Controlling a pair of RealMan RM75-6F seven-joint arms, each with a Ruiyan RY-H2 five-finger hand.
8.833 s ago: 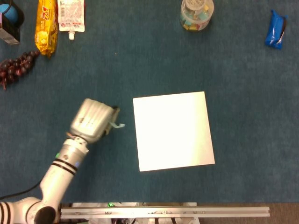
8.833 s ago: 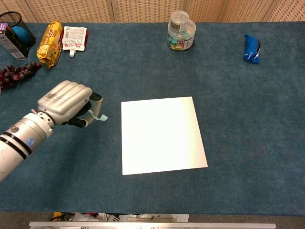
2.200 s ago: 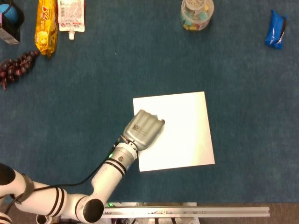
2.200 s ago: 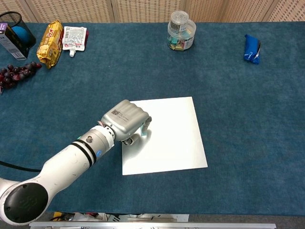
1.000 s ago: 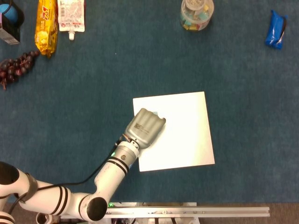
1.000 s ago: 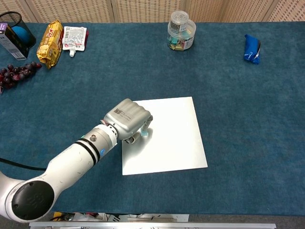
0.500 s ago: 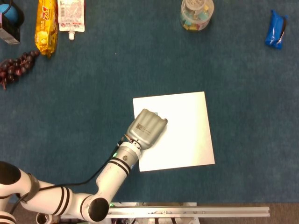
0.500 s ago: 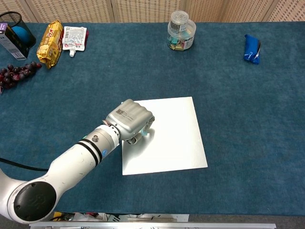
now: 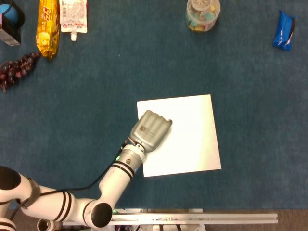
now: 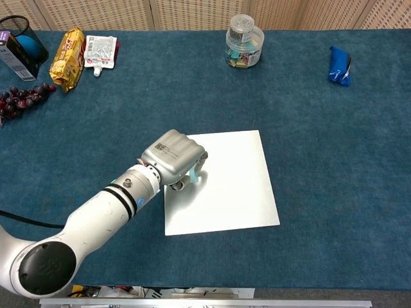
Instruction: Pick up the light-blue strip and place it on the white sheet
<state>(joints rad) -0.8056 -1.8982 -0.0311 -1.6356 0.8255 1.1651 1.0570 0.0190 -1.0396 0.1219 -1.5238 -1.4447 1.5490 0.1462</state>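
The white sheet (image 9: 187,134) (image 10: 225,186) lies flat on the blue table cover, near the middle. My left hand (image 9: 150,131) (image 10: 173,158) hovers over the sheet's left part with its fingers curled downward. In the chest view a small piece of the light-blue strip (image 10: 192,176) shows under the fingers, held between them just above the sheet. From the head view the strip is hidden by the back of the hand. My right hand appears in neither view.
At the far left are dark grapes (image 9: 17,67), a yellow snack pack (image 9: 47,26), a white pouch (image 9: 73,17) and a black cup with a blue ball (image 10: 22,42). A clear jar (image 9: 202,14) stands at the back, a blue packet (image 9: 284,30) at the far right.
Over the last seconds my left hand has carried the strip from the cloth left of the sheet onto the sheet's left part; in the last second it crept slightly toward the back.
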